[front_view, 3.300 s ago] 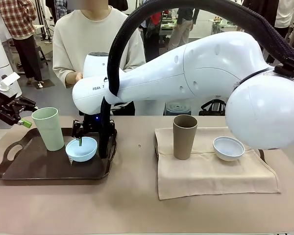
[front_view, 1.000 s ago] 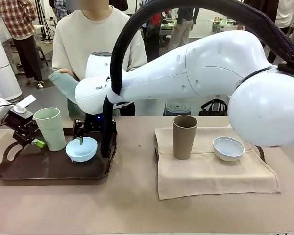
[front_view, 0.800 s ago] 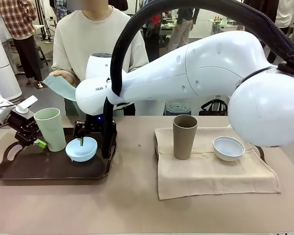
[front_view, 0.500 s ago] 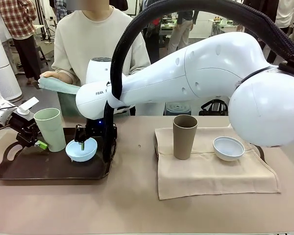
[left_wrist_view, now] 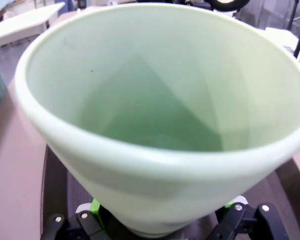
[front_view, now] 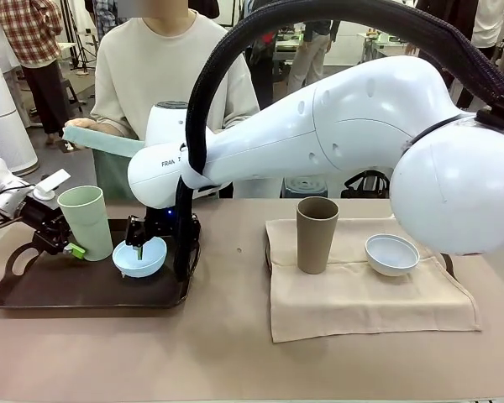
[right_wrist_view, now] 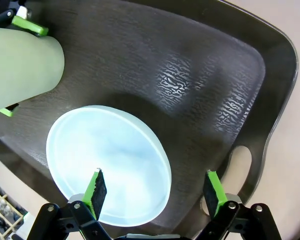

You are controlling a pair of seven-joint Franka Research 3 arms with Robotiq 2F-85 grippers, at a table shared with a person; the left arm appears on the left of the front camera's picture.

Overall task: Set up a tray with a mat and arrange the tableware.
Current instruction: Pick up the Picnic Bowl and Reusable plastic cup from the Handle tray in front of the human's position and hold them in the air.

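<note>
The pale green tumbler (front_view: 86,222) stands slightly tilted at the left of the dark tray (front_view: 34,290). My left gripper (front_view: 61,243) is shut on its base, with a green pad on each side of it. In the left wrist view the tumbler (left_wrist_view: 155,110) opens towards the camera. Beside it lies the light blue bowl (front_view: 140,257). My right gripper (right_wrist_view: 155,192) hangs open over the bowl (right_wrist_view: 107,165), one finger above its inside and the other beyond its rim. The brown tumbler (front_view: 316,234) and the bluish-white bowl (front_view: 391,254) stand on a beige cloth (front_view: 361,298) at the right.
The person behind the tray holds a pale teal mat (front_view: 105,141) in one hand, above the tray's far edge. My right arm's large white links (front_view: 344,126) span the table above the middle. Bare tabletop (front_view: 227,353) lies in front of the tray and the cloth.
My left gripper came in from the left and closed on the green tumbler's base, tilting it slightly. The person raised the teal mat and spread it leftward. My right gripper stayed over the blue bowl.
</note>
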